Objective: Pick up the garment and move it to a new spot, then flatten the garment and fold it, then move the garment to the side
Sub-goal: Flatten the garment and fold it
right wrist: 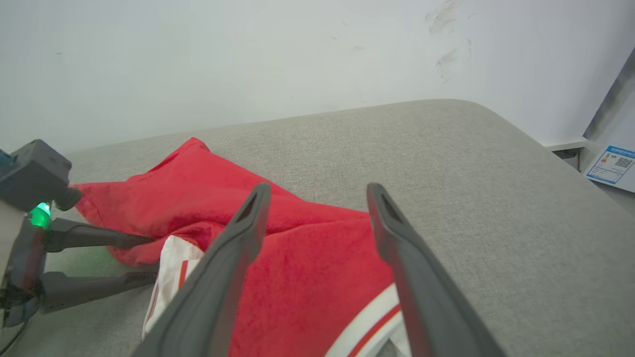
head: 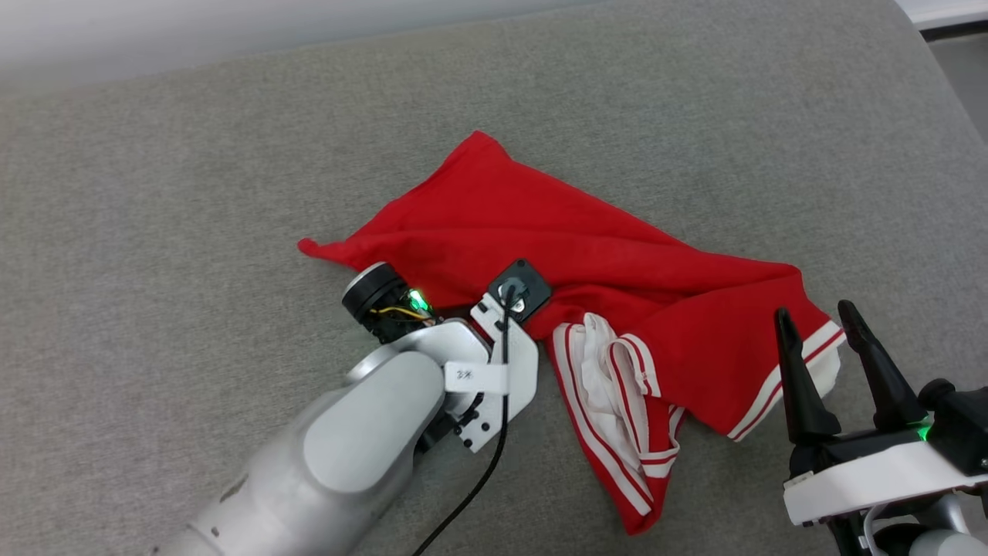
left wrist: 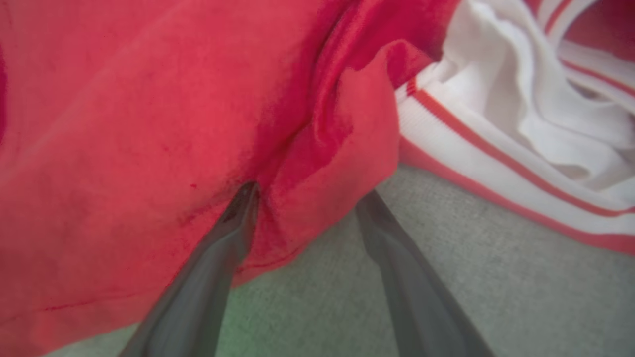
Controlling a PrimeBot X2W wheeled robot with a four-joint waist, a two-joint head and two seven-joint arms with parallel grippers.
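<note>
A grey upholstered surface (head: 695,93) with a rounded far right corner stands against a pale wall (right wrist: 248,59). The garment (head: 540,232) lies crumpled about its middle, striped trim toward the near edge. The left hand (left wrist: 307,192) is spread wide, a red fold between its fingers, not clamped. The right hand (head: 816,309), also spread, holds nothing by the striped hem.
</note>
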